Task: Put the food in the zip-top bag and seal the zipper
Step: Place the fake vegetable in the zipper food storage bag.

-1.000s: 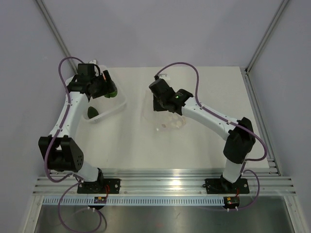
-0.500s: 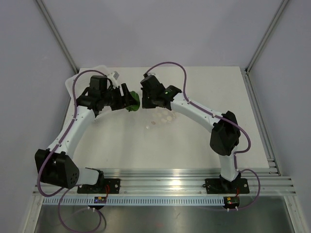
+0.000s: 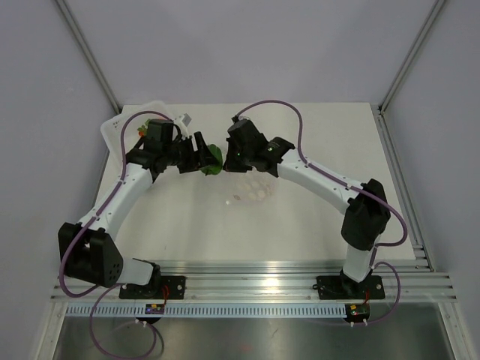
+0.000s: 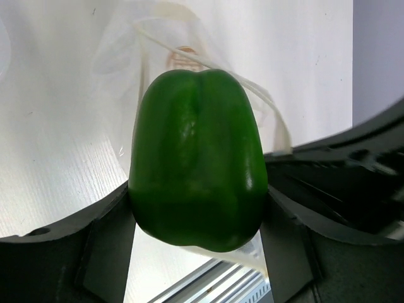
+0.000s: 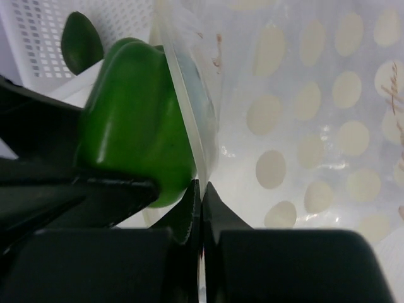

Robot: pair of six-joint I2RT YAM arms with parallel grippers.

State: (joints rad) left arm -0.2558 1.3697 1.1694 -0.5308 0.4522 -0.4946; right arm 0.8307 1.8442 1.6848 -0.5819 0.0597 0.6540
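Observation:
My left gripper (image 3: 202,154) is shut on the bright green lump (image 3: 213,158), a toy pepper, and holds it at the mouth of the zip-top bag (image 3: 253,187). In the left wrist view the pepper (image 4: 198,158) fills the space between the jaws of my left gripper (image 4: 199,214), with the bag's open mouth (image 4: 189,60) just behind it. My right gripper (image 5: 202,188) is shut on the bag's mouth edge, the zipper strip (image 5: 189,126), and holds it up beside the pepper (image 5: 136,126). The dotted bag (image 5: 303,126) hangs to its right. The peach is mostly hidden behind my left gripper.
A white perforated tray (image 3: 120,124) stands at the back left behind my left arm. In the right wrist view the tray (image 5: 126,25) holds a dark green piece (image 5: 82,41). The aluminium rail (image 3: 247,281) runs along the near table edge.
My left gripper has carried the green pepper right from the tray to the bag's mouth. My right gripper has moved left with the bag's edge in its grip.

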